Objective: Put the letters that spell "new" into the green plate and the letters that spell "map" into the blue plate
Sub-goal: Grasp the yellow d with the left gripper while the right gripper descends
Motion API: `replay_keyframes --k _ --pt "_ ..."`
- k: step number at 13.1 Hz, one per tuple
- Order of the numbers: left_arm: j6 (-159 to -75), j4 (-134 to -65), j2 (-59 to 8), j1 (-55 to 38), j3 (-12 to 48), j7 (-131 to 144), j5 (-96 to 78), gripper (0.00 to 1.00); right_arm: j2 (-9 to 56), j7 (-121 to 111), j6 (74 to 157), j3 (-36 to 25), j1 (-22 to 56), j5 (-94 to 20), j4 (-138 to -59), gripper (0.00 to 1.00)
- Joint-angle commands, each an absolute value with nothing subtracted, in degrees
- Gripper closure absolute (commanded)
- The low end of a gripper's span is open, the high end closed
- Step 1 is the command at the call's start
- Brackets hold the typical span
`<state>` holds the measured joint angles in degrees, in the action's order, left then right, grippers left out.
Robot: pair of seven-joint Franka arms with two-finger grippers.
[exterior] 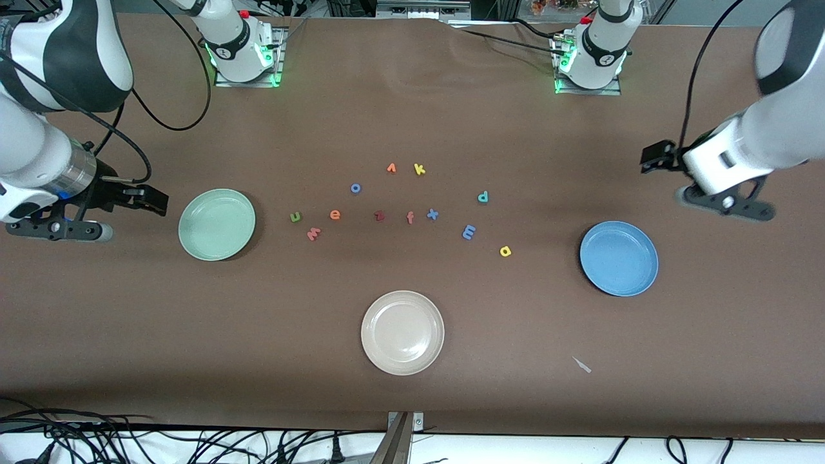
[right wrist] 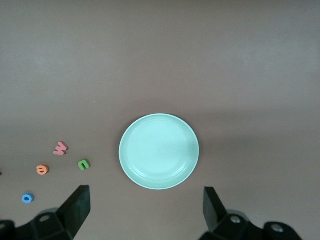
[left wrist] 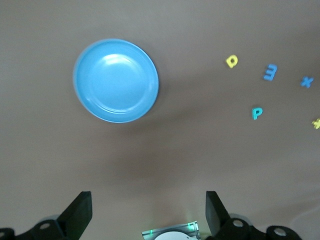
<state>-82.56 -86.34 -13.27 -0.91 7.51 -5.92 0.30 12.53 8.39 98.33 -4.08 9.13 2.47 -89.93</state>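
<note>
The green plate (exterior: 216,224) (right wrist: 159,151) lies empty toward the right arm's end. Beside it on the table are the olive n (exterior: 295,217) (right wrist: 84,164), orange e (exterior: 335,214) (right wrist: 42,169) and salmon w (exterior: 314,233) (right wrist: 60,148). The blue plate (exterior: 619,258) (left wrist: 116,80) lies empty toward the left arm's end, with the blue m (exterior: 469,232) (left wrist: 270,72), yellow a (exterior: 505,251) (left wrist: 231,61) and teal p (exterior: 483,196) (left wrist: 257,113) between it and the table's middle. My right gripper (exterior: 147,198) (right wrist: 146,191) hangs open by the green plate. My left gripper (exterior: 652,158) (left wrist: 147,197) hangs open near the blue plate. Both hold nothing.
A beige plate (exterior: 403,332) sits nearer the front camera, mid-table. Other loose letters lie in the middle: blue o (exterior: 355,188), orange wedge (exterior: 391,168), yellow k (exterior: 419,169), dark red letter (exterior: 379,216), salmon f (exterior: 410,218), blue x (exterior: 432,214). A small pale scrap (exterior: 582,365) lies near the front edge.
</note>
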Motion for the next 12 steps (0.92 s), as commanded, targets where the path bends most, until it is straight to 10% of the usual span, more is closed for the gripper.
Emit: replay_keyframes --k 1,11,12 --pt "-84.6 -83.8 -19.3 -4.8 7.3 -5.9 0.7 0.00 15.6 8.6 97.8 -4.0 8.7 -2.8 -89.4 0.00" --pt "-114.8 -87.5 -37.6 -17.5 7.2 24.6 -1.1 0.00 15.6 30.7 120.6 4.8 11.2 -5.6 -108.0 0.00" --pt "-116.3 -88.1 -39.3 -17.6 7.2 24.6 -1.1 0.13 15.5 31.9 124.6 5.9 11.2 -5.6 -111.1 0.00"
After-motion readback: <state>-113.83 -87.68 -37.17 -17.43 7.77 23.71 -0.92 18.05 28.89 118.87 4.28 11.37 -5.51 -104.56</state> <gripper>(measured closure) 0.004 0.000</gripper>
